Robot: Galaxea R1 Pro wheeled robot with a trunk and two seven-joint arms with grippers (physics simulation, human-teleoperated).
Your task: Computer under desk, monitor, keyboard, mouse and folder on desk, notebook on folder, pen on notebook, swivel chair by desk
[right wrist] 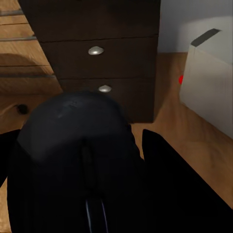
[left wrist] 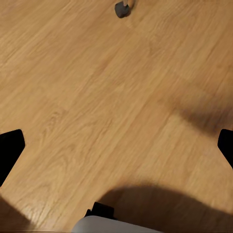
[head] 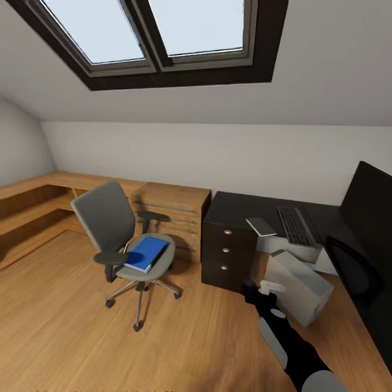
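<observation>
**Right pincer carrying mouse, desk drop-off next**

Right gripper (right wrist: 97,194) is pinched on the mouse (right wrist: 77,136), which sits dark and rounded between both fingers (right wrist: 179,179). It hangs low at lower centre-right, in front of the drawer unit (head: 226,253). Left gripper (left wrist: 116,148) is spread, over bare floor.

My read: lift above the desk (head: 234,209) edge, then set the mouse beside the keyboard (head: 295,226), clear of the monitor (head: 370,201).

Count: one keyboard, one monitor, one computer (head: 299,286) on the floor, and one folder (head: 146,253) on one swivel chair (head: 109,218), centre-left.
</observation>
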